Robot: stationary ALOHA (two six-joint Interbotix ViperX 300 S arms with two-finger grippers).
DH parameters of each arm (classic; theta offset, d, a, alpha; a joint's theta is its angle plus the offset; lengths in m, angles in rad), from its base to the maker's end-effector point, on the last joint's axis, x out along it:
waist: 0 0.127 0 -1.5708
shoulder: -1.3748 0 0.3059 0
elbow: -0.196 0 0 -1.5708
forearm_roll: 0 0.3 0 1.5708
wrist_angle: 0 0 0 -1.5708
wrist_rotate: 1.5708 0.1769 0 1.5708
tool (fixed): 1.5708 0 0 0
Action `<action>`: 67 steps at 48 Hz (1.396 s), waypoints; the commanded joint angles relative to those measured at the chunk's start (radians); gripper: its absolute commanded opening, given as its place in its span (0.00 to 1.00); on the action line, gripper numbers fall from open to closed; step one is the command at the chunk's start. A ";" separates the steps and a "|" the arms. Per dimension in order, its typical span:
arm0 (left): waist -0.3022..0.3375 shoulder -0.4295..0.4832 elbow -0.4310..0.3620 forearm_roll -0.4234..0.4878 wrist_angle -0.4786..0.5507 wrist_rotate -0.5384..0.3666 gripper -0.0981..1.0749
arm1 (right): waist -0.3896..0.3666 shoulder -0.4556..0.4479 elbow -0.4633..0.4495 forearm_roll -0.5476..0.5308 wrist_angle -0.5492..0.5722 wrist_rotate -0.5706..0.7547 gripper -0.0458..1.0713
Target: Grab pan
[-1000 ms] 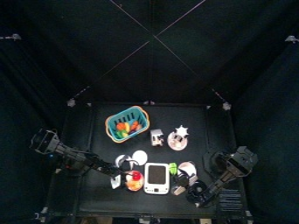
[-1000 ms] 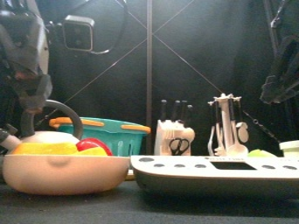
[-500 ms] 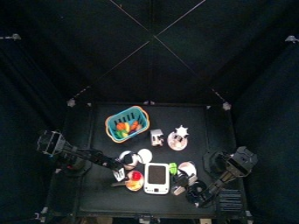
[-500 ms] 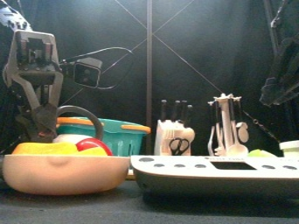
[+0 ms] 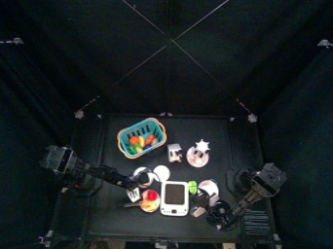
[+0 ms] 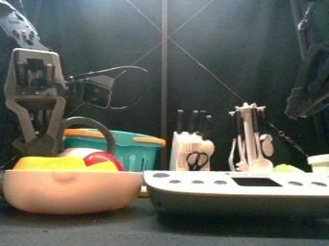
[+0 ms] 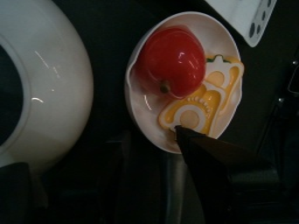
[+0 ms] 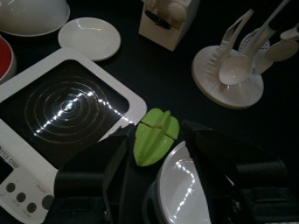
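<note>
My left hand (image 6: pixel 38 130), jaws spread wide, hangs over the pan (image 7: pixel 233 52) of toy food. The white kettle (image 7: pixel 41 87) lies just beside that pan, outside my jaws.

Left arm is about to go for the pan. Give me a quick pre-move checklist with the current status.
1. Left gripper open: ok, the jaws stand wide.
2. Pan identified: ok, it is the one holding the toy food.
3. Left gripper lined up on the pan: ok, its handle is between the jaws.
4. Right gripper out of the way: ok, it is at the far side, over the green leaf by the cooker.
</note>
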 commanded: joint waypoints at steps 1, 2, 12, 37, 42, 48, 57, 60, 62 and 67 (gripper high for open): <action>0.006 -0.003 -0.023 0.008 0.005 0.002 0.78 | -0.005 -0.014 -0.011 -0.005 0.002 0.000 0.79; 0.008 -0.003 -0.023 0.008 0.006 0.002 0.78 | -0.005 -0.012 -0.011 -0.005 0.002 0.000 0.79; 0.017 0.012 -0.029 0.006 0.023 0.002 0.67 | -0.006 -0.012 -0.011 -0.005 0.002 0.000 0.79; 0.029 0.018 -0.060 0.008 0.041 0.000 0.61 | -0.008 -0.014 -0.011 -0.005 0.002 0.000 0.79; 0.032 0.023 -0.060 0.011 0.044 0.000 0.60 | -0.008 -0.012 -0.009 -0.005 0.002 0.000 0.79; 0.034 0.029 -0.060 0.014 0.044 0.000 0.57 | -0.008 -0.012 -0.009 -0.005 0.002 0.000 0.79; 0.034 0.031 -0.060 0.015 0.044 0.000 0.54 | -0.008 -0.014 -0.009 -0.005 0.002 0.000 0.79; 0.034 0.031 -0.060 0.015 0.044 0.000 0.52 | -0.008 -0.012 -0.009 -0.005 0.002 0.000 0.79; 0.034 0.029 -0.061 0.015 0.044 0.000 0.50 | -0.008 -0.012 -0.009 -0.005 0.002 0.000 0.79; 0.034 0.029 -0.064 0.015 0.049 0.000 0.46 | -0.008 -0.012 -0.009 -0.005 0.003 0.000 0.79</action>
